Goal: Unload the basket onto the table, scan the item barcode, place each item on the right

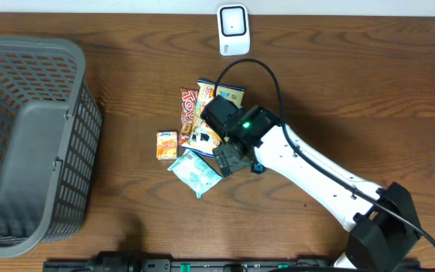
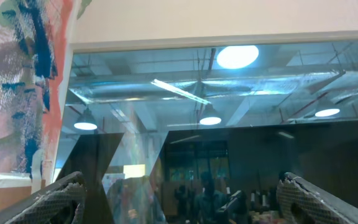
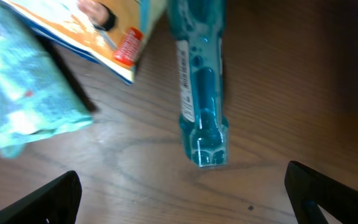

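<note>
Brown wooden bench (image 1: 368,83); grey plastic mesh basket (image 1: 85,143) at nine o'clock. White robot arm (image 1: 316,170) in from five o'clock, right jaws wide open, empty. Colourful snack packets (image 1: 195,128) at centre; white box scanner (image 1: 233,29) at twelve; translucent blue barcoded tube (image 3: 202,93) on bench below right jaws. Left jaws open, empty.

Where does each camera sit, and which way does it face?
Overhead: above the table, looking down on basket and snacks; right arm shows.
Left wrist: on that wrist, facing up at ceiling lights; open left gripper shows.
Right wrist: just over table, facing blue tube; open right gripper shows.
Overhead and right wrist share the teal packet.
</note>
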`<action>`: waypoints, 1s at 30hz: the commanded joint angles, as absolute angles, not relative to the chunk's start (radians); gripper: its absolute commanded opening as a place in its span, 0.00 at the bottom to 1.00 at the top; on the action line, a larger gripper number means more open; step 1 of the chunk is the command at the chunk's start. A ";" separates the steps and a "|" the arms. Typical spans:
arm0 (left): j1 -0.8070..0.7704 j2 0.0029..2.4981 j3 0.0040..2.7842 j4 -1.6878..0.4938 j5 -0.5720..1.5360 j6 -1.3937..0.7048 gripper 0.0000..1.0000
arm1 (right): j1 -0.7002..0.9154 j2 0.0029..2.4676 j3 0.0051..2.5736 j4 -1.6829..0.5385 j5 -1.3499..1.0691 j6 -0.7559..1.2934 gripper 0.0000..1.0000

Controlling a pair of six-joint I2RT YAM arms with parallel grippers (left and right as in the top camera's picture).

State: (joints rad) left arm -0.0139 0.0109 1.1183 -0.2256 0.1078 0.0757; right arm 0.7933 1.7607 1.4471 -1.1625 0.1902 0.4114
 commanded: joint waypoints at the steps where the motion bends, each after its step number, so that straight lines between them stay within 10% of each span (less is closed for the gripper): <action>1: -0.009 0.003 1.118 -0.219 0.124 0.039 0.98 | 0.796 1.745 1.444 -1.163 0.308 0.479 0.99; 18: -0.009 0.003 1.117 -0.219 0.124 0.039 0.98 | 0.723 1.745 1.067 -0.722 0.215 0.424 0.95; 30: -0.009 0.003 1.116 -0.220 0.124 0.039 0.98 | 0.601 1.745 0.893 -0.481 0.061 0.384 0.24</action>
